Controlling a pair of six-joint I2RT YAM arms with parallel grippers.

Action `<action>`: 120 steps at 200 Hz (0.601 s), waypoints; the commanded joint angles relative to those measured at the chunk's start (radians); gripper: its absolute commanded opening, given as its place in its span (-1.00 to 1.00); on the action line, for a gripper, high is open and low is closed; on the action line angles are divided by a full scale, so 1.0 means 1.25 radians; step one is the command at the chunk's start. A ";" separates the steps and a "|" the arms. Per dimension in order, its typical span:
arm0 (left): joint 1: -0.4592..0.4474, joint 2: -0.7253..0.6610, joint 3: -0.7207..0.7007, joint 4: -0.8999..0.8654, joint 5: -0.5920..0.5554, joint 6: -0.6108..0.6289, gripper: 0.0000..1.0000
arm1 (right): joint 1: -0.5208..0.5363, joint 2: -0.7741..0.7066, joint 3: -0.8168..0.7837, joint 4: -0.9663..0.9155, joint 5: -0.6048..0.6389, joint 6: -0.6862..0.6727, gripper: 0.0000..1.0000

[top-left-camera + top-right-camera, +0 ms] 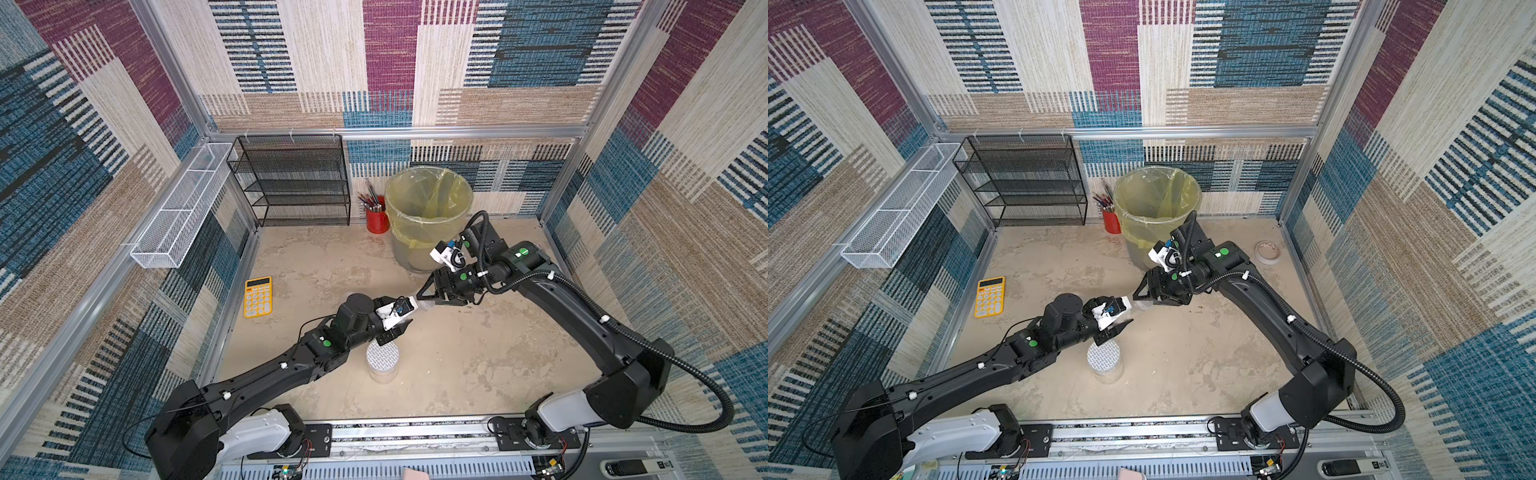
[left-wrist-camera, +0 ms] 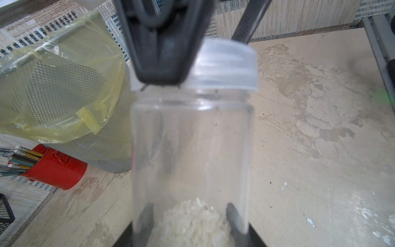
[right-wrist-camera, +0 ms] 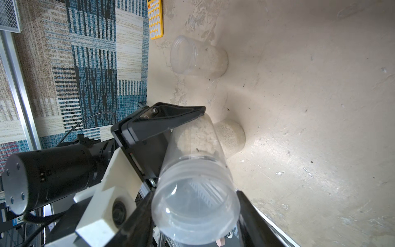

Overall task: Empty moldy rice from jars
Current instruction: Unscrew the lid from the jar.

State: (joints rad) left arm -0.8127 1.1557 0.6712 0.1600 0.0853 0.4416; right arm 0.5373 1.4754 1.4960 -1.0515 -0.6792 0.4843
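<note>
Held off the table (image 3: 299,107), a clear jar (image 3: 192,162) points its translucent lid (image 3: 194,213) at the camera. The left gripper (image 3: 201,128) clamps its far end, where rice (image 3: 196,136) clumps. The right gripper (image 3: 193,192) brackets the lid. Beyond, a lidless jar (image 3: 198,57) stands near a yellow calculator (image 3: 155,19), with a third jar (image 3: 230,136) partly hidden.

Both top views are brightly and evenly lit from above; straight lines are bowed near the edges. Glare and soft shadows are seen on the table (image 3: 299,107) in the right wrist view. The clear jar (image 2: 192,139) is blurred in the left wrist view.
</note>
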 commanded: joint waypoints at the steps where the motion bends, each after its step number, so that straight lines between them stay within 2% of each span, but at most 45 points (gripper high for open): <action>1: 0.000 -0.007 -0.001 0.024 0.007 -0.012 -1.00 | 0.001 0.005 0.001 0.017 -0.017 -0.025 0.11; 46: 0.000 -0.010 -0.002 0.020 0.014 -0.011 -1.00 | 0.001 0.019 0.016 -0.012 -0.019 -0.069 0.14; 76: 0.000 -0.023 -0.010 0.025 0.030 -0.013 -1.00 | 0.001 0.019 0.001 0.025 -0.107 -0.087 0.09; 105: 0.002 -0.033 -0.017 0.016 0.043 -0.012 -1.00 | -0.010 0.012 0.008 0.010 -0.105 -0.150 0.07; 120: 0.005 -0.034 -0.019 0.014 0.052 -0.016 -1.00 | -0.026 -0.011 -0.011 0.049 -0.122 -0.163 0.07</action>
State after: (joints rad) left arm -0.8116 1.1194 0.6525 0.1459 0.0978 0.4408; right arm 0.5255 1.4940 1.5017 -1.0637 -0.7567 0.3454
